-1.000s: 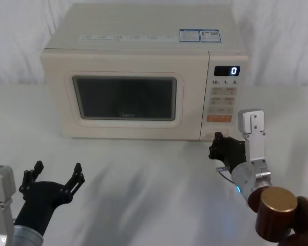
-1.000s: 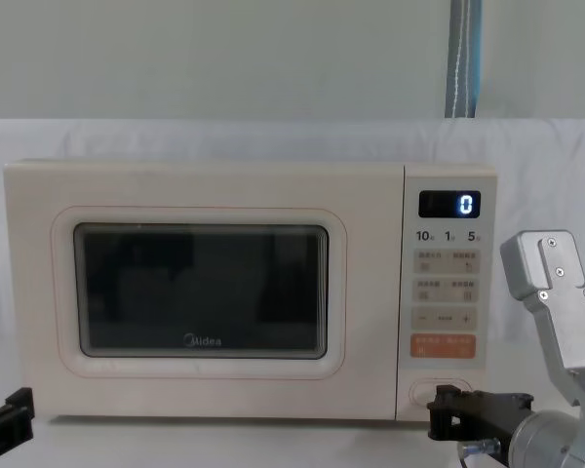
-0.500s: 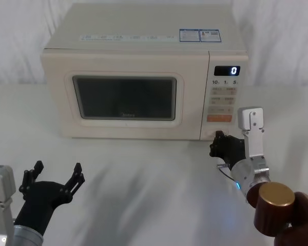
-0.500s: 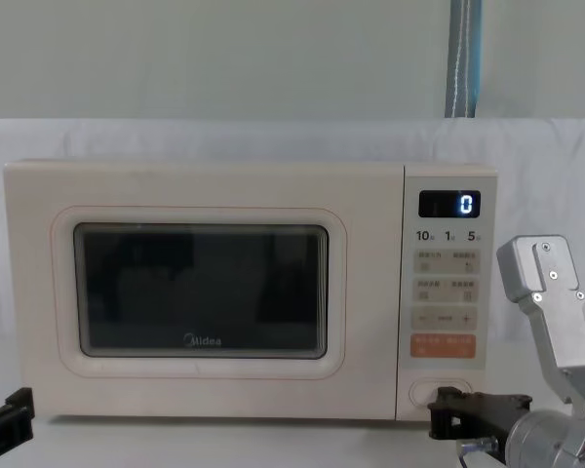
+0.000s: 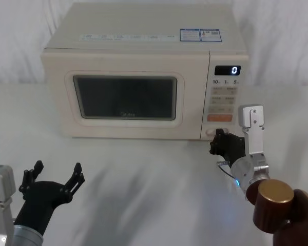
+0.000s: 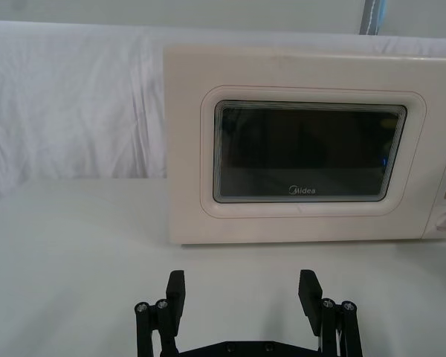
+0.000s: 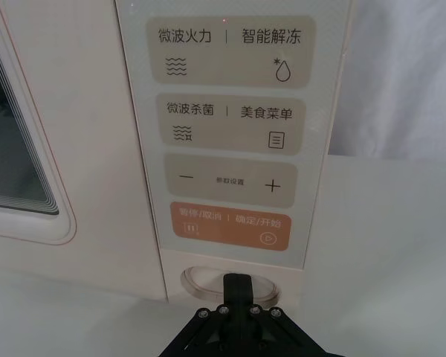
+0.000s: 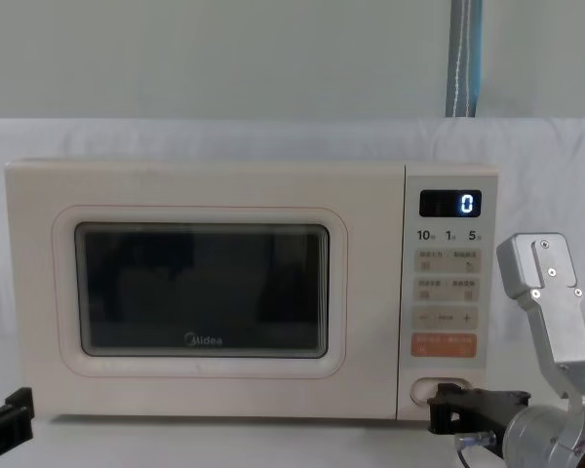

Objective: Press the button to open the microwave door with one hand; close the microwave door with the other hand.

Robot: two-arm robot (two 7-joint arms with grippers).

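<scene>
Touching button (image 7: 241, 282) w/ right gripper (image 7: 238, 286), fingers pressed together, tip at pill key's middle, bottom of control panel (image 8: 447, 292) under orange key (image 7: 230, 225). Microwave door (image 5: 124, 97) shut flush on microwave (image 5: 143, 72). Left gripper (image 5: 54, 174) spread wide, hovering low over table (image 5: 154, 179), well apart from door.

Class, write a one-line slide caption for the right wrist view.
Right gripper shut, its tip at the microwave's cream button beneath the orange key; door closed.
</scene>
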